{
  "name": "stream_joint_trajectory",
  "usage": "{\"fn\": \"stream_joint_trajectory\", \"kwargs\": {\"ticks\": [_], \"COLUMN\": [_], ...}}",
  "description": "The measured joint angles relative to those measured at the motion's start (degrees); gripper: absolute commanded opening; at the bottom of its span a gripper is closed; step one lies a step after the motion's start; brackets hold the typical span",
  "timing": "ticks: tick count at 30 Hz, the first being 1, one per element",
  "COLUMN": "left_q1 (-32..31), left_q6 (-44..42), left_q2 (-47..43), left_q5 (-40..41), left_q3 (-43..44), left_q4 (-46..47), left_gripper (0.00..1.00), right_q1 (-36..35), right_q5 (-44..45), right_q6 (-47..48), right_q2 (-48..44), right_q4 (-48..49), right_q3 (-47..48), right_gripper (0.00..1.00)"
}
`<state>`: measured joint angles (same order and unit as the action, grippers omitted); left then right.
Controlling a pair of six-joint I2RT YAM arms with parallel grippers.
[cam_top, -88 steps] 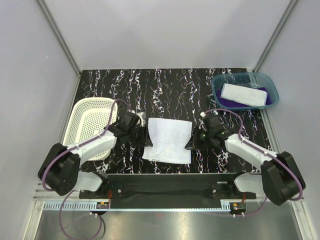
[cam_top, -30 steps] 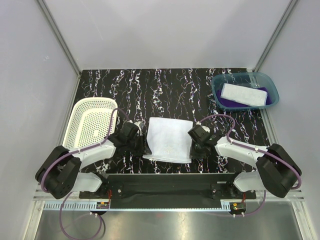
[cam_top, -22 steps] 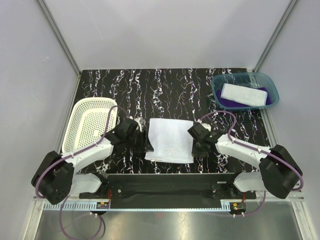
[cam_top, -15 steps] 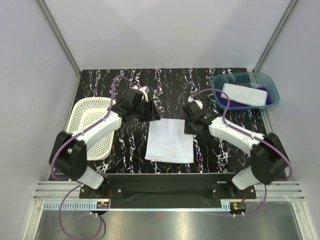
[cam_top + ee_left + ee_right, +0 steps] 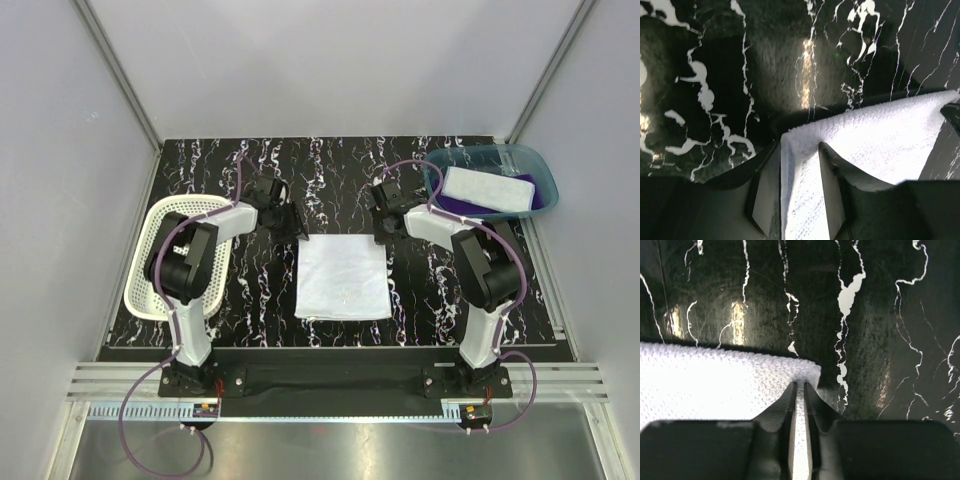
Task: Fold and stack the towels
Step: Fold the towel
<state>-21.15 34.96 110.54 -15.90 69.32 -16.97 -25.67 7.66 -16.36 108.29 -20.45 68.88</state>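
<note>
Left gripper (image 5: 800, 150) open astride towel (image 5: 343, 278), right gripper (image 5: 800, 386) clamped on it; retract snagged and you'll drag the fold open.

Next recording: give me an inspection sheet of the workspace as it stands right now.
Surface: table, black with white veining.
Job's things: centre towel lies flat mid-table; purple towel sits in the teal bin, with a folded pale towel on top of it.
Clutter: white basket at the left edge, partly under the left arm.
Grippers: left pincer straddles the centre towel's far left corner, grip unclear; right pincer pinches its far right corner.
Cables: purple cables loop off both arms, clear of the towels.
Surroundings: grey walls; nothing else seen.
</note>
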Motion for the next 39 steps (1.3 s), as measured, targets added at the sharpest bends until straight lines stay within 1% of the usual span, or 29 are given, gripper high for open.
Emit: {"fn": "stream_joint_trajectory", "kwargs": {"ticks": [5, 9, 10, 12, 13, 15, 16, 17, 18, 19, 20, 23, 25, 26, 28, 30, 32, 35, 39], "left_q1": [0.0, 0.0, 0.0, 0.2, 0.3, 0.5, 0.6, 0.7, 0.7, 0.7, 0.7, 0.8, 0.8, 0.8, 0.8, 0.7, 0.6, 0.7, 0.9], "left_q6": [-0.4, -4.0, -5.6, -9.1, -11.0, -14.9, -16.8, -18.7, -20.8, -22.1, -23.9, -28.7, -30.8, -31.6, -32.8, -33.5, -33.7, -32.9, -30.3], "left_q2": [1.0, 0.9, 0.9, 1.0, 1.2, 2.2, 2.6, 3.0, 3.2, 3.3, 3.6, 4.4, 4.8, 5.0, 5.4, 6.3, 7.5, 8.9, 9.0], "left_q5": [-0.2, 0.7, 1.2, 1.8, 1.7, 1.0, 0.3, -0.3, -1.2, -2.1, -3.2, -8.0, -12.2, -14.3, -17.5, -18.9, -18.4, -15.5, -15.1], "left_q3": [1.3, 3.3, 4.5, 8.1, 10.2, 14.4, 16.1, 17.1, 17.5, 17.4, 17.4, 17.3, 17.3, 17.3, 17.3, 17.3, 16.9, 13.8, 12.9], "left_q4": [0.1, -2.9, -4.4, -8.0, -9.6, -11.2, -11.5, -11.6, -11.8, -12.2, -13.0, -14.8, -15.4, -15.7, -15.9, -16.0, -15.8, -14.5, -12.2], "left_gripper": [0.43, 0.51, 0.52, 0.53, 0.53, 0.53, 0.51, 0.49, 0.47, 0.44, 0.43, 0.37, 0.32, 0.27, 0.25, 0.22, 0.22, 0.23, 0.27], "right_q1": [0.5, 1.6, 2.4, 4.5, 5.8, 7.5, 9.2, 10.2, 11.2, 12.0, 12.6, 14.5, 15.6, 15.9, 16.6, 16.8, 16.7, 16.7, 16.7], "right_q5": [-2.3, -7.9, -10.3, -15.2, -18.0, -22.5, -24.9, -27.1, -29.2, -31.5, -33.2, -38.8, -42.6, -44.5, -47.7, -49.6, -50.9, -52.1, -51.7], "right_q6": [5.6, 10.7, 12.0, 14.8, 16.5, 19.5, 21.3, 23.0, 24.7, 26.4, 27.8, 31.9, 33.7, 34.7, 36.2, 37.2, 37.9, 38.7, 38.8], "right_q2": [-0.1, -1.7, -2.2, -2.7, -2.7, -2.7, -2.7, -2.5, -2.1, -1.2, -0.3, 3.7, 6.2, 7.3, 8.7, 9.1, 9.3, 10.3, 12.7], "right_q4": [0.0, -2.6, -3.4, -4.5, -4.9, -6.0, -6.8, -8.0, -9.6, -11.1, -12.6, -17.0, -20.2, -21.8, -24.2, -26.2, -27.7, -28.9, -29.0], "right_q3": [0.1, 1.6, 2.6, 5.4, 6.9, 9.2, 10.2, 11.3, 12.6, 14.0, 15.4, 19.6, 21.9, 22.8, 23.7, 23.8, 24.0, 25.0, 25.6], "right_gripper": [0.24, 0.29, 0.35, 0.4, 0.45, 0.51, 0.56, 0.56, 0.55, 0.51, 0.42, 0.3, 0.29, 0.27, 0.27, 0.27, 0.27, 0.27, 0.26]}}
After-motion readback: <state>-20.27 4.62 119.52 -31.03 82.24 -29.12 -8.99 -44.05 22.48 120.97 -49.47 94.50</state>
